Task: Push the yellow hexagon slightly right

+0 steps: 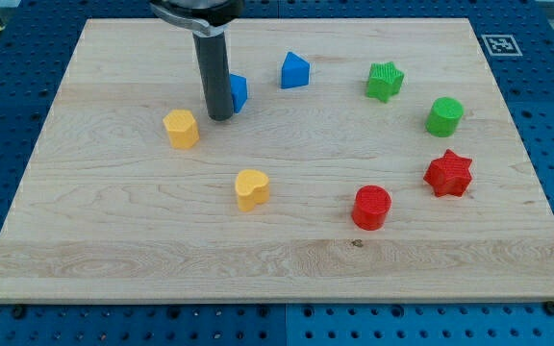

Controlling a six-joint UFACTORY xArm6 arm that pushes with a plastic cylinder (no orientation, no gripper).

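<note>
The yellow hexagon sits on the wooden board at the view's left of centre. My tip rests on the board just to the right of the hexagon and slightly above it, with a small gap between them. The rod partly hides a blue block that stands directly to the tip's right.
A blue block with a pointed top lies further right. A yellow heart lies below the hexagon to the right. A green star, green cylinder, red star and red cylinder stand at the right.
</note>
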